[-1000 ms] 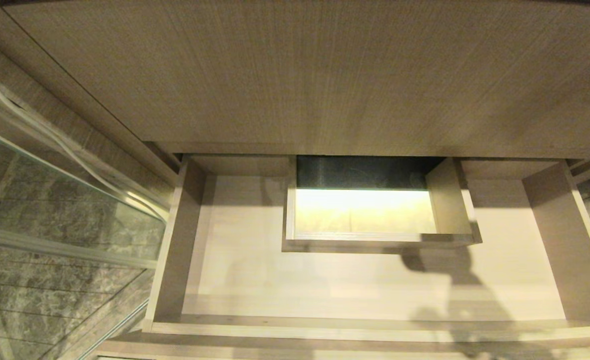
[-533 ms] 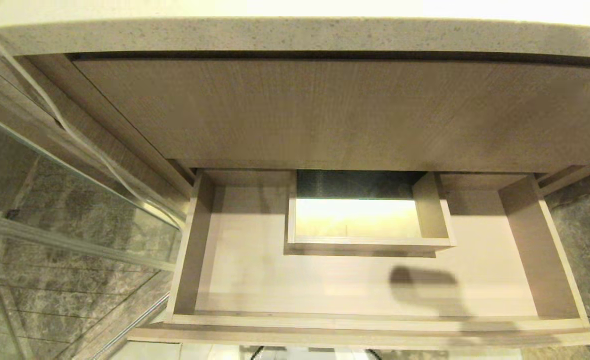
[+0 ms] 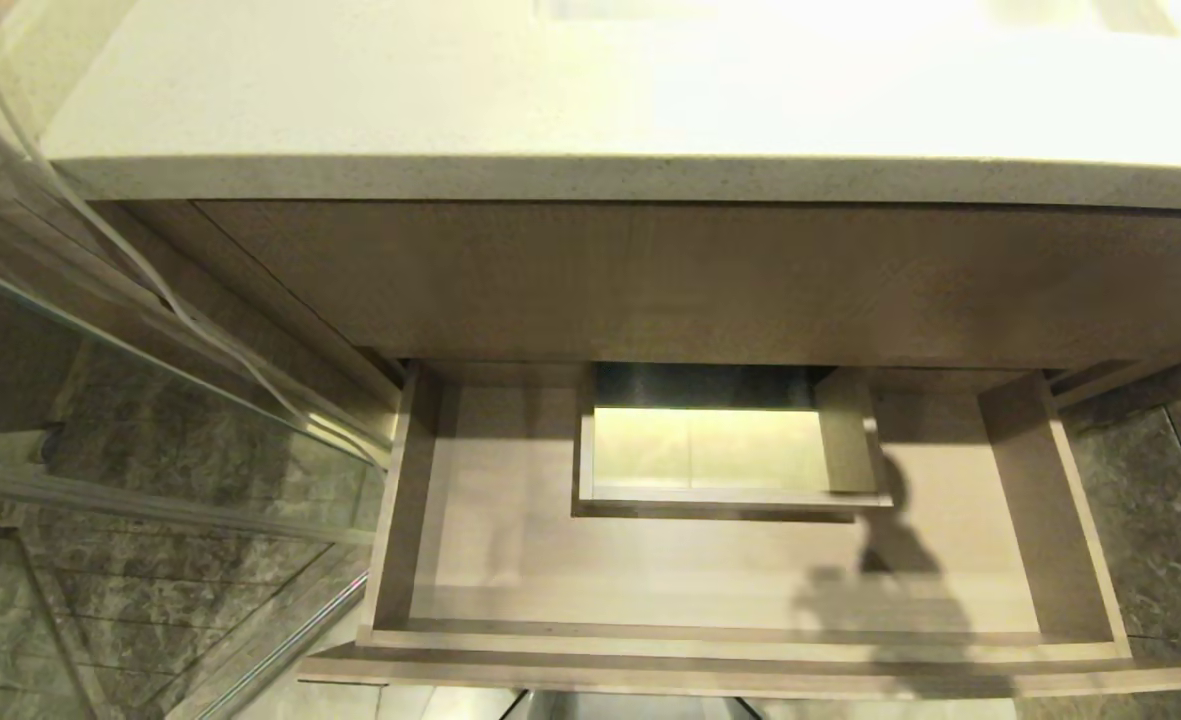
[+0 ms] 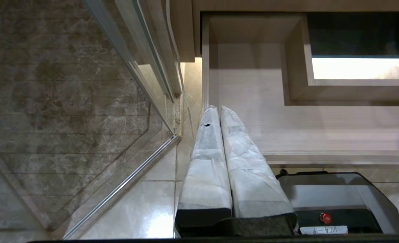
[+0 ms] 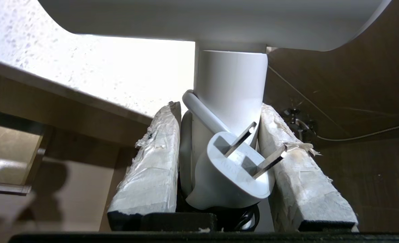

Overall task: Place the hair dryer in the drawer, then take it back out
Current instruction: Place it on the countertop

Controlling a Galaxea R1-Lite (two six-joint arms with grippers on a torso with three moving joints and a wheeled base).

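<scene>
Right gripper clamped, left gripper closed.

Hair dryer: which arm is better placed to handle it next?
Right. The right gripper is clamped on the hair dryer handle; the left gripper is shut, empty, beside the open drawer.
</scene>
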